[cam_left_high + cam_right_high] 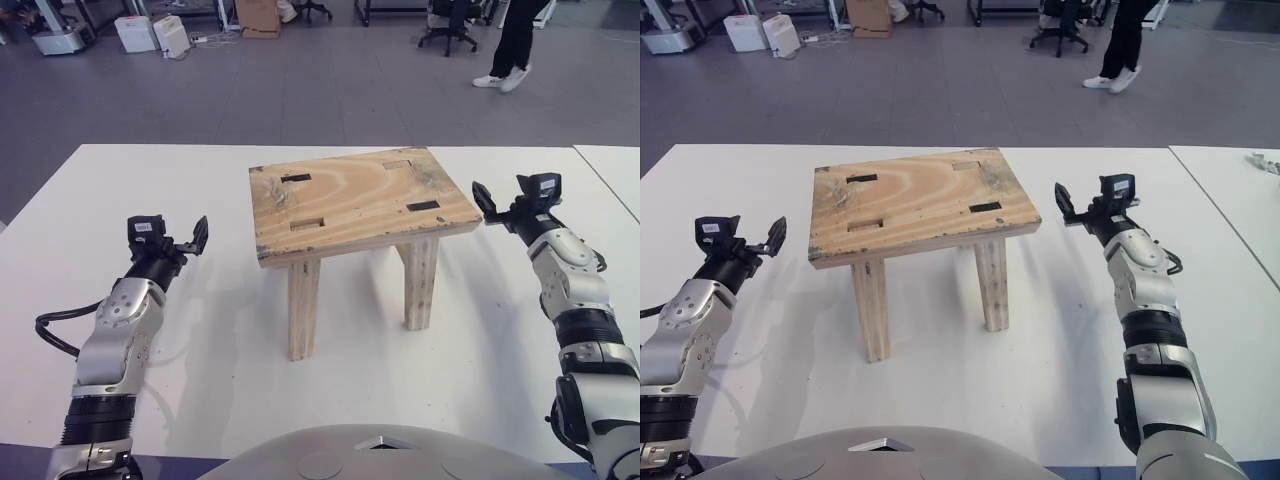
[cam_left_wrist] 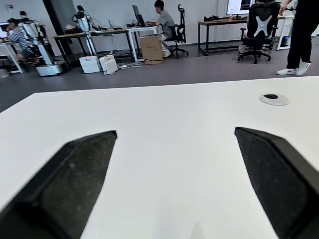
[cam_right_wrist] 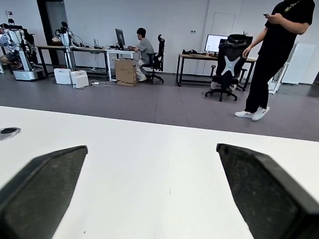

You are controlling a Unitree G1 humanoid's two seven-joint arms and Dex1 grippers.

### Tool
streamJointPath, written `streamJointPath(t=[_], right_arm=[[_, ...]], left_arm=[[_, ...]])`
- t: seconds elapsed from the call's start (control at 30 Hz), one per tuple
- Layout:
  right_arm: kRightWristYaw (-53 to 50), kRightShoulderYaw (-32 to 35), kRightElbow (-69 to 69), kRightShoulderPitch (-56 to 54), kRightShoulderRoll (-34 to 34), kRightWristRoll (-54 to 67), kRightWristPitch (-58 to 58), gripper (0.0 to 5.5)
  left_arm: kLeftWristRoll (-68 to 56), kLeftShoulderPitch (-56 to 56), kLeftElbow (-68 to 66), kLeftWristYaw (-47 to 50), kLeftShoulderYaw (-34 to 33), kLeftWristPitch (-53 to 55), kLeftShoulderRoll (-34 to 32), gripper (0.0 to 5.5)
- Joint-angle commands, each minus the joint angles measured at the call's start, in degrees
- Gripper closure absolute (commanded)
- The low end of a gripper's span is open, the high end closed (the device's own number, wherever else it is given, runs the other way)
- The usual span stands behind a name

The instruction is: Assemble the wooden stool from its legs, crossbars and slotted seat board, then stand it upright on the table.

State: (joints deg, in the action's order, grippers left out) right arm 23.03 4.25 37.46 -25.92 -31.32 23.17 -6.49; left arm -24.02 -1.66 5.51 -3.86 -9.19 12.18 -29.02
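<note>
Stool [image 1: 360,200] stands upright at centre frame on white worktop [image 1: 130,175]. Left claw [image 1: 183,238] at left, right claw [image 1: 503,208] at right: both spread wide, empty, clear of stool

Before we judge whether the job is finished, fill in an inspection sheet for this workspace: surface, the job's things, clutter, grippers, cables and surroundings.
Surface: white table, with a round port set in it.
Job's things: stool stands upright mid-table; slotted seat on top, legs on the table.
Clutter: nothing seen.
Grippers: left gripper fingers open, left of the stool, apart from it; right gripper fingers open, right of the seat, apart from it.
Cables: black cable loops beside the left arm.
Surroundings: grey floor beyond the table, with a box and a chair.
</note>
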Motion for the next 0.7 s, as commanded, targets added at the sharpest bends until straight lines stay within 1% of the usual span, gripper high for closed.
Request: streamJointPath(t=[0.03,0.1,0.27,0.47,0.6,0.67,0.7], right_arm=[[0.97,2.04,4.61,-1.81,2.29,-2.51,-3.55,0.67],[1.16,2.6,5.97,-2.67,3.01,-3.63,-4.56,0.67],[1.31,3.13,7.93,-5.4,4.22,-6.8,-6.41,0.67],[0.44,4.87,7.88,-4.45,5.58,-8.05,-7.3,0.67],[-2.19,5.85,8.68,-5.97,5.59,-9.48,-6.89,0.67],[-6.16,10.09,11.35,-8.86,5.51,-6.42,-3.81,0.67],[-6.55,12.19,12.24,-10.09,5.07,-4.72,-2.46,0.67]], left_arm=[[4.47,4.22,-1.98,-0.04,0.9,-1.31,2.33,1.13],[5.83,5.28,-2.54,-0.17,0.69,-1.4,3.44,1.13],[7.45,5.06,-3.19,0.11,-2.24,-1.34,4.83,1.13],[9.79,7.83,-6.27,-0.19,-3.42,-1.18,5.02,1.13],[11.68,9.47,-8.72,1.37,-4.1,-2.49,5.91,1.13],[13.68,11.18,-11.46,4.11,-4.91,-3.57,6.37,1.13],[14.59,12.04,-12.71,5.19,-5.18,-3.84,6.45,1.13]])
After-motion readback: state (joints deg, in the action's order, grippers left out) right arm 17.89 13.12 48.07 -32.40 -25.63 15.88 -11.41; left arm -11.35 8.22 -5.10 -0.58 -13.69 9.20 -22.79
